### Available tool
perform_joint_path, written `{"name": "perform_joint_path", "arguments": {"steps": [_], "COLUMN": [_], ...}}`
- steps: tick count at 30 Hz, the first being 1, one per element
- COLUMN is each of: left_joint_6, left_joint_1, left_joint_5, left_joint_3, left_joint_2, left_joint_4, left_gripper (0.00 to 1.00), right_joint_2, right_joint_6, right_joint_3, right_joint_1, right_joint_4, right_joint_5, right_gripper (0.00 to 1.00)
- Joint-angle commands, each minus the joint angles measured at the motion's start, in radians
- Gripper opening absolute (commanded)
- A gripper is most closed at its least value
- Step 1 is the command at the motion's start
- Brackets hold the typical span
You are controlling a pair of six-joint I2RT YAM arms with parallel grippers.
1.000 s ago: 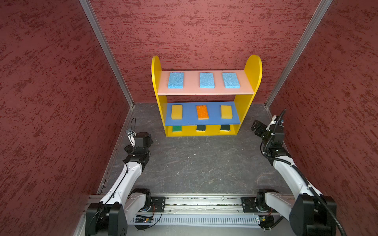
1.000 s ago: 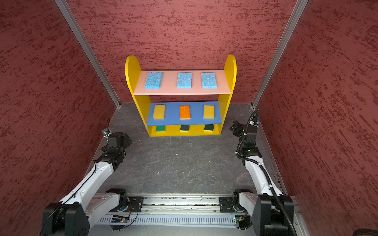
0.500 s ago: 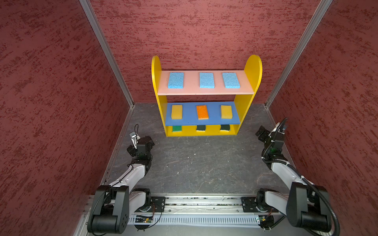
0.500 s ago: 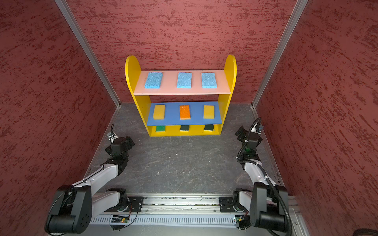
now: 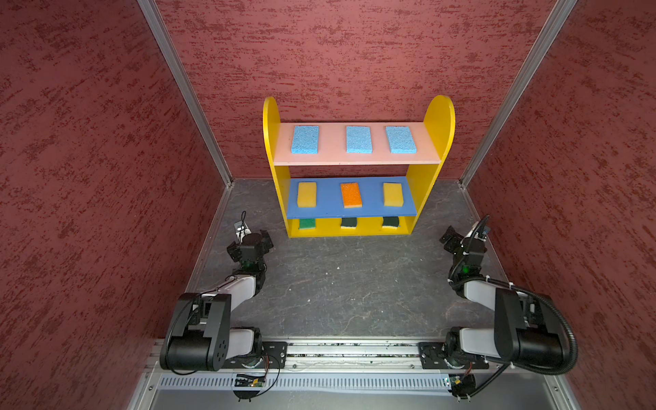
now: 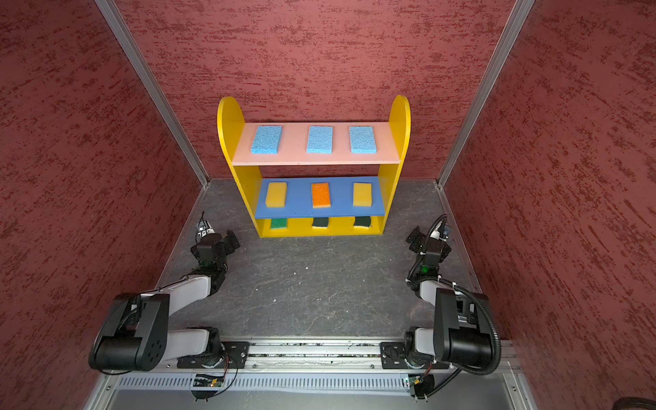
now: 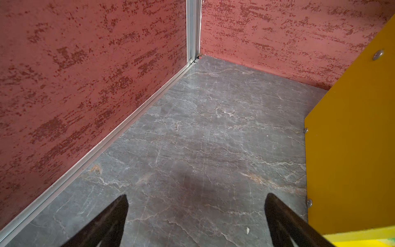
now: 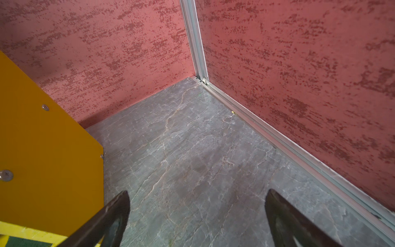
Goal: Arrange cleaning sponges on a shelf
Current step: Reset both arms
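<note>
The shelf (image 5: 438, 120) (image 6: 399, 117) stands against the back wall. Three light blue sponges (image 5: 359, 139) lie on its pink top board. A yellow sponge (image 5: 306, 194), an orange-topped one (image 5: 351, 195) and another yellow one (image 5: 393, 194) lie on the blue board. On the yellow base sit a bright green sponge (image 5: 307, 223) and two dark green ones (image 5: 349, 222). My left gripper (image 5: 250, 241) (image 7: 197, 196) hovers open and empty over the floor, left of the shelf. My right gripper (image 5: 461, 241) (image 8: 198, 192) is open and empty to the shelf's right.
Red textured walls (image 5: 88, 177) close in the left, right and back sides. The grey stone-patterned floor (image 5: 348, 284) runs from the shelf to the metal rail (image 5: 348, 355) that carries both arm bases. The shelf's yellow side panels (image 7: 352, 128) (image 8: 42, 139) stand close beside each gripper.
Both arms have come down, bringing the grippers closer to the floor. The sponges and the shelf have not moved.
</note>
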Motion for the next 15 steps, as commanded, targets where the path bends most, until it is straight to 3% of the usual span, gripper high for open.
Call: {"name": "perform_joint_path", "arguments": {"steps": [1, 4, 15], "left_joint_6": [0.018, 0.039, 0.118], "left_joint_1": [0.006, 0.006, -0.009], "left_joint_5": [0.021, 0.042, 0.162], "left_joint_3": [0.049, 0.059, 0.047], "left_joint_2": [0.036, 0.073, 0.14], "left_joint_4": [0.045, 0.098, 0.209], "left_gripper": [0.99, 0.99, 0.99], "right_joint_2": [0.016, 0.037, 0.052], "right_joint_6": [-0.016, -0.025, -0.083], "right_joint_3": [-0.005, -0.015, -0.051], "right_joint_1": [-0.005, -0.004, -0.003], "right_joint_4": [0.089, 0.14, 0.249], "right_joint_5": [-0.004, 0.011, -0.124], "right_gripper": [0.99, 0.99, 0.99]}}
